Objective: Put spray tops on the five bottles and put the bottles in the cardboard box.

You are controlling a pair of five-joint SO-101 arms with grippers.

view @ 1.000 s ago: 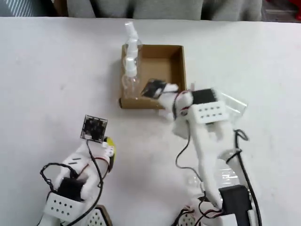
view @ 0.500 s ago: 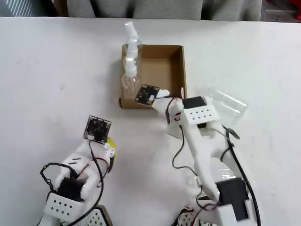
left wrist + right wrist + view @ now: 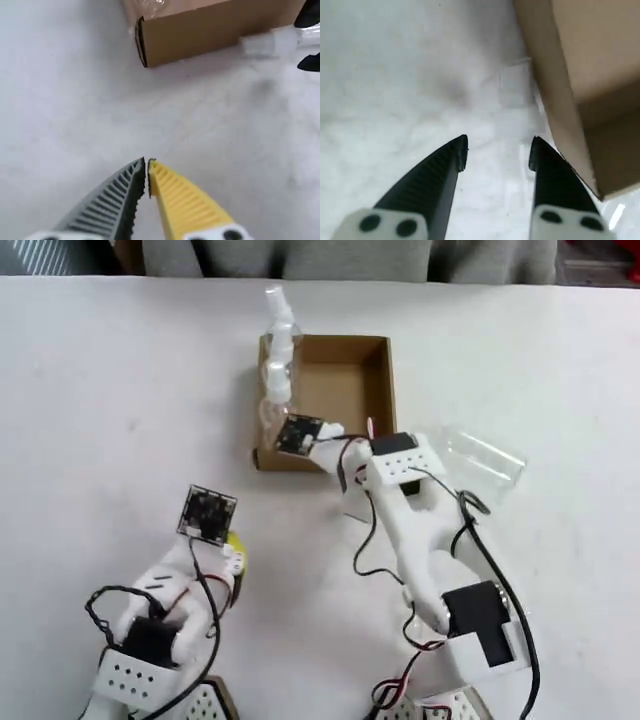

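Your right gripper (image 3: 498, 145) hangs spread wide and empty, its two black fingers (image 3: 440, 170) pointing down at the table (image 3: 120, 380) just beside a near corner of the cardboard box (image 3: 389, 390). A faint clear piece lies on the table beyond its tips, close against the box wall; you cannot tell what it is. From above, the box is a shallow brown carton, open on top, with clear bottles (image 3: 277, 390) lined up along its left wall. They wear white spray tops (image 3: 276, 300), and the farthest pokes past the box's far edge. One more clear bottle (image 3: 485, 460) lies on its side on the table right of the box. Your left gripper (image 3: 147, 167) is clenched on nothing, its grey and yellow tips nearly meeting, well apart from the box.
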